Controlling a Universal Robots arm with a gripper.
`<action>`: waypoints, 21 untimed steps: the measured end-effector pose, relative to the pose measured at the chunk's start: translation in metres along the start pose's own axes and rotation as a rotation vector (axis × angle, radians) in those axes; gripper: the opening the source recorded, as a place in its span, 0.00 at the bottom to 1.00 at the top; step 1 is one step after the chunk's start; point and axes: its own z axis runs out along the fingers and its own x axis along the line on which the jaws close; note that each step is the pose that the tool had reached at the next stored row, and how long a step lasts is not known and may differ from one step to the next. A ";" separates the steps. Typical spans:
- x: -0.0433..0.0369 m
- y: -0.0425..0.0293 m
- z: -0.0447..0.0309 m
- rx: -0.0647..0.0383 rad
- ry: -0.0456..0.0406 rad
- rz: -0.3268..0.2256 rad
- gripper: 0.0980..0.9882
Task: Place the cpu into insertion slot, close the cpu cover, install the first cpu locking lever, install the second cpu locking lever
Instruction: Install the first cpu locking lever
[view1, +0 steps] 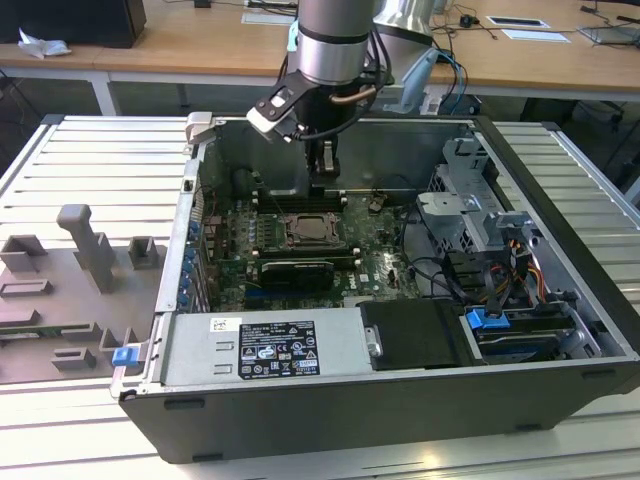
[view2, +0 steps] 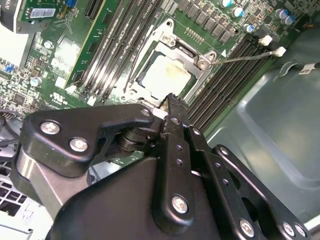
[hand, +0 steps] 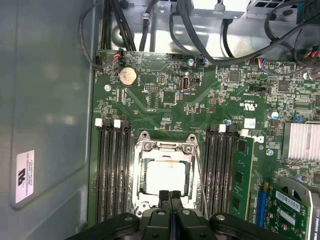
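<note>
The cpu (hand: 162, 176) (view2: 165, 76) lies in the insertion slot (view1: 313, 232) on the green board, its pale face showing through the cut-out of the cpu cover (hand: 165, 148) (view2: 155, 44), which lies flat over it. A thin wire locking lever (hand: 200, 172) (view2: 245, 56) runs from a corner of the socket along its side. My gripper (hand: 170, 195) (view2: 172, 99) (view1: 322, 176) hangs just above the socket's edge, fingers pressed together with nothing between them.
Long black memory slots (hand: 111, 175) flank the socket on both sides. A green card (hand: 244, 180) and a finned heatsink (hand: 301, 141) stand beside them. Cables (hand: 200, 35) cross the case wall. The drive cage (view1: 470, 215) and power supply (view1: 265, 350) crowd the case.
</note>
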 end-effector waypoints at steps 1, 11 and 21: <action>0.0000 0.0000 -0.0009 0.000 0.0000 0.000 0.01; 0.0001 -0.0002 -0.0108 0.000 0.0002 -0.004 0.01; 0.0001 -0.0002 -0.0109 0.002 -0.0055 -0.270 0.01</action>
